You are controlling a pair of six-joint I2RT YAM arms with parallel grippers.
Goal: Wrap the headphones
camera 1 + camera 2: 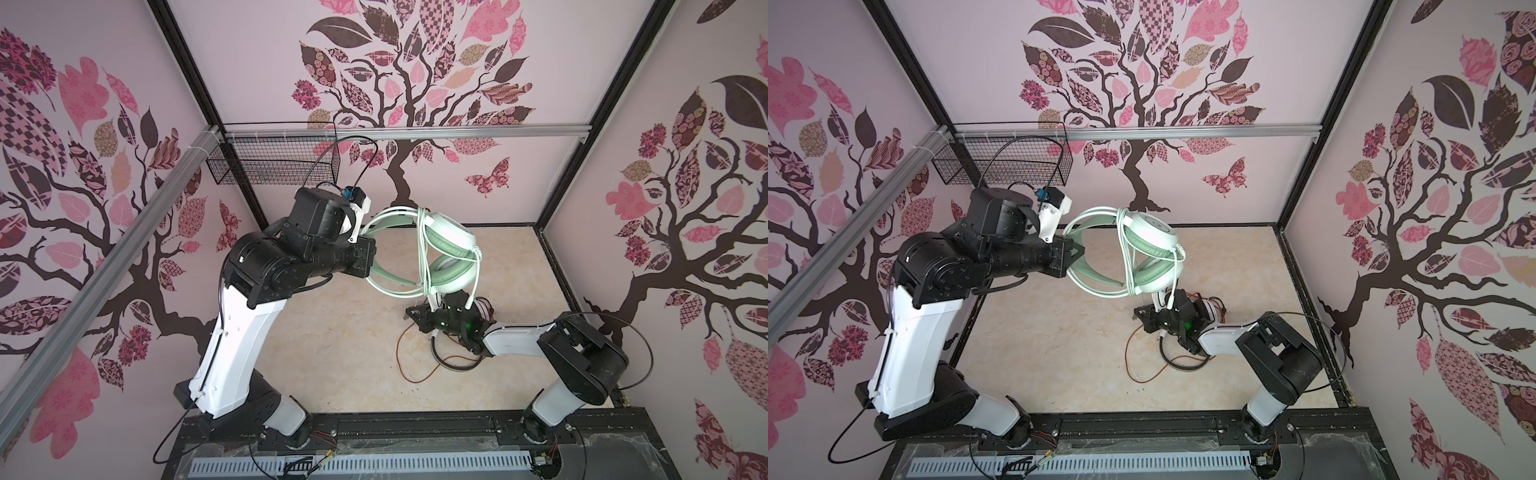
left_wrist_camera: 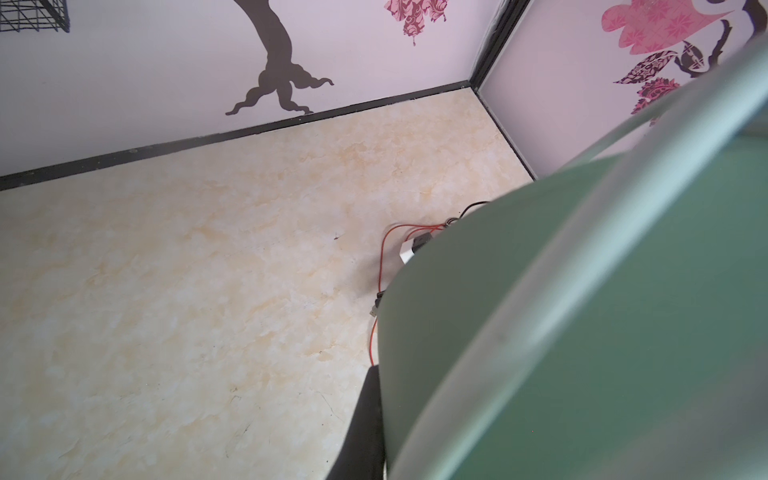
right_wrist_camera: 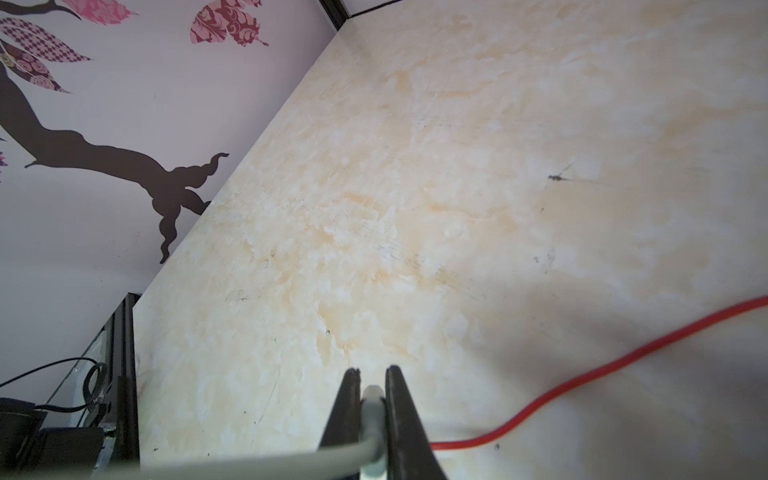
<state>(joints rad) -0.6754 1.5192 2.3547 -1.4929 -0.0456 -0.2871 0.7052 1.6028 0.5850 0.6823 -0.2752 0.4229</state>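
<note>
The mint-green headphones (image 1: 451,237) (image 1: 1150,232) hang in the air over the table's middle, with their pale cord (image 1: 422,249) looped several times around band and cups. My left gripper (image 1: 365,254) (image 1: 1074,253) is shut on their headband (image 2: 582,332); one dark finger (image 2: 361,428) shows beside it. Below the cups, my right gripper (image 1: 430,309) (image 1: 1156,309) (image 3: 372,384) is shut on the free end of the pale cord (image 3: 370,415). The other headphones lie on the table under the right gripper: thin black band (image 1: 453,365), orange-red cord (image 1: 409,370) (image 3: 582,382), cups mostly hidden.
A black wire basket (image 1: 274,162) (image 1: 1005,162) hangs on the back wall at the left. Patterned walls close in the marble-look table (image 1: 332,353) on three sides. The orange-red cord (image 2: 380,266) trails loosely over the table near the right arm.
</note>
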